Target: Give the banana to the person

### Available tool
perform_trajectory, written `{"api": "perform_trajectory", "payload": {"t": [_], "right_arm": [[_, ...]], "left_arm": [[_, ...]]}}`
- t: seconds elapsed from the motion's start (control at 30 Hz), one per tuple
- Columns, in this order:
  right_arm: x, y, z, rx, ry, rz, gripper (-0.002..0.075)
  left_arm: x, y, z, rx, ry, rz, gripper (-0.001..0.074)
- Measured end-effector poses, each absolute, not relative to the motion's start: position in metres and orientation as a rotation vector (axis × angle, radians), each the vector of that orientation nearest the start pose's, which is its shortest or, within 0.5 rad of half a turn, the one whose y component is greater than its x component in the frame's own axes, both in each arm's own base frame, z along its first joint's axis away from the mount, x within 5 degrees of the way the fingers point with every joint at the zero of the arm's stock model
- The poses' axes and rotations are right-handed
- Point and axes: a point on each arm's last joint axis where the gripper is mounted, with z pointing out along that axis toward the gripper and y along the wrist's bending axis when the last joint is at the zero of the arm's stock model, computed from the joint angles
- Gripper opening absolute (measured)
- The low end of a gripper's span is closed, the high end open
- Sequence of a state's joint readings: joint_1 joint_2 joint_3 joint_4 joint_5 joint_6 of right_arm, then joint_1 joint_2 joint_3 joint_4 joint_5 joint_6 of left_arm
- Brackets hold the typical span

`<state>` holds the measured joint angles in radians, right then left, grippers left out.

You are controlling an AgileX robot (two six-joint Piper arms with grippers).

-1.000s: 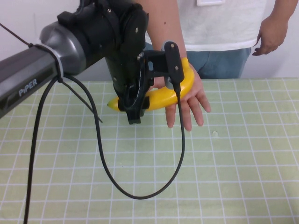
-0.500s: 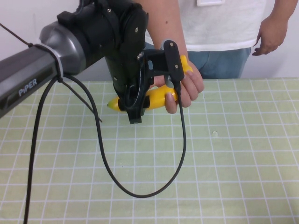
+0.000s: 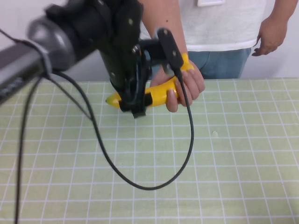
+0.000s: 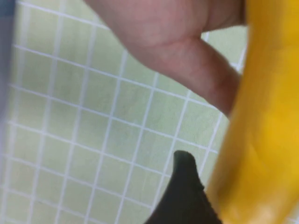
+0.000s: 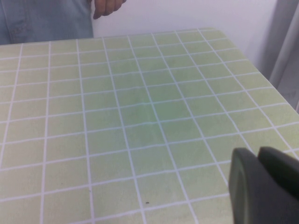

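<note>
Yellow banana (image 3: 161,93): held in the air above the far part of the table, lying roughly level, blunt tip toward the robot's left, stem end up inside the person's fist
Look of it: smooth, bright, unblemished, gently curved, with a plastic sheen; in the left wrist view it fills one side as a glossy yellow band (image 4: 261,121)
Left gripper (image 3: 135,105): opening across the banana near its tip end, dark fingers on both sides of the fruit; judged to be letting go of the fruit now that the person has hold of it
Person's hand (image 3: 187,84): fingers curled round the stem half, touching the banana just beside the gripper; this looks like the taking grip of a handover
Person (image 3: 219,23): standing at the far edge, white shirt and jeans, other hand (image 3: 270,35) hanging free
Cable (image 3: 154,182): black loop sagging from the left wrist to the checked green table (image 3: 243,177)
Right gripper (image 5: 264,186): low over bare table on the robot's right, well apart from the handover; only part of it shows, its jaws shut on nothing
</note>
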<state>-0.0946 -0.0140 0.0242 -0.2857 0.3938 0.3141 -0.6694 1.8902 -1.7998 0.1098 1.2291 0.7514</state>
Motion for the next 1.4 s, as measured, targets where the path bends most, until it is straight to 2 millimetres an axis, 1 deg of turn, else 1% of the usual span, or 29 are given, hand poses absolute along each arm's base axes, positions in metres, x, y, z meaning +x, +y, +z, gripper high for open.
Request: {"api": "perform_trajectory", "payload": {"t": [0.07, 0.2, 0.27, 0.3, 0.33, 0.43, 0.47, 0.5, 0.57, 0.6, 0.67, 0.73, 0.83, 0.93, 1.0, 1.17, 1.4], "right_arm": [[0.051, -0.015, 0.172, 0.209, 1.862, -0.133, -0.0011], [0.051, -0.015, 0.172, 0.209, 1.862, -0.133, -0.0011], [0.051, -0.015, 0.172, 0.209, 1.862, -0.133, -0.0011], [0.051, -0.015, 0.172, 0.209, 1.862, -0.133, -0.0011], [0.051, -0.015, 0.172, 0.209, 1.862, -0.133, -0.0011], [0.051, -0.015, 0.172, 0.209, 1.862, -0.133, -0.0011], [0.051, -0.015, 0.172, 0.209, 1.862, -0.133, -0.0011], [0.051, -0.015, 0.172, 0.209, 1.862, -0.133, -0.0011], [0.051, -0.015, 0.172, 0.209, 1.862, -0.133, -0.0011], [0.051, -0.015, 0.172, 0.209, 1.862, -0.133, -0.0011], [0.051, -0.015, 0.172, 0.209, 1.862, -0.133, -0.0011], [0.051, -0.015, 0.172, 0.209, 1.862, -0.133, -0.0011], [0.051, -0.015, 0.172, 0.209, 1.862, -0.133, -0.0011], [0.051, -0.015, 0.172, 0.209, 1.862, -0.133, -0.0011], [0.051, -0.015, 0.172, 0.209, 1.862, -0.133, -0.0011], [0.051, -0.015, 0.172, 0.209, 1.862, -0.133, -0.0011], [0.051, -0.015, 0.172, 0.209, 1.862, -0.133, -0.0011]], "left_arm": [[0.317, -0.239, 0.333, 1.805, 2.088, 0.168, 0.0473], [0.291, -0.218, 0.386, 1.668, 2.024, 0.167, 0.0475], [0.276, -0.205, 0.411, 1.592, 1.999, 0.163, 0.0455], [0.267, -0.198, 0.423, 1.547, 1.991, 0.153, 0.0427], [0.26, -0.192, 0.433, 1.509, 1.983, 0.144, 0.0383], [0.234, -0.174, 0.462, 1.416, 1.942, 0.096, 0.0181], [0.226, -0.169, 0.468, 1.396, 1.934, 0.074, 0.0117], [0.218, -0.164, 0.471, 1.384, 1.928, 0.052, 0.0075], [0.204, -0.156, 0.47, 1.368, 1.941, 0.008, 0.0033], [0.197, -0.152, 0.466, 1.36, 1.96, -0.01, 0.002], [0.186, -0.144, 0.45, 1.355, 2.024, -0.033, 0.0008], [0.173, -0.134, 0.433, 1.342, 2.066, -0.045, 0.0002], [0.156, -0.121, 0.414, 1.304, 2.066, -0.063, 0.0], [0.14, -0.108, 0.404, 1.252, 2.03, -0.08, -0.0001], [0.133, -0.103, 0.398, 1.24, 2.03, -0.086, -0.0001], [0.125, -0.096, 0.393, 1.256, 2.071, -0.082, -0.0001], [0.127, -0.092, 0.392, 1.266, 2.081, -0.017, -0.0002]]}}
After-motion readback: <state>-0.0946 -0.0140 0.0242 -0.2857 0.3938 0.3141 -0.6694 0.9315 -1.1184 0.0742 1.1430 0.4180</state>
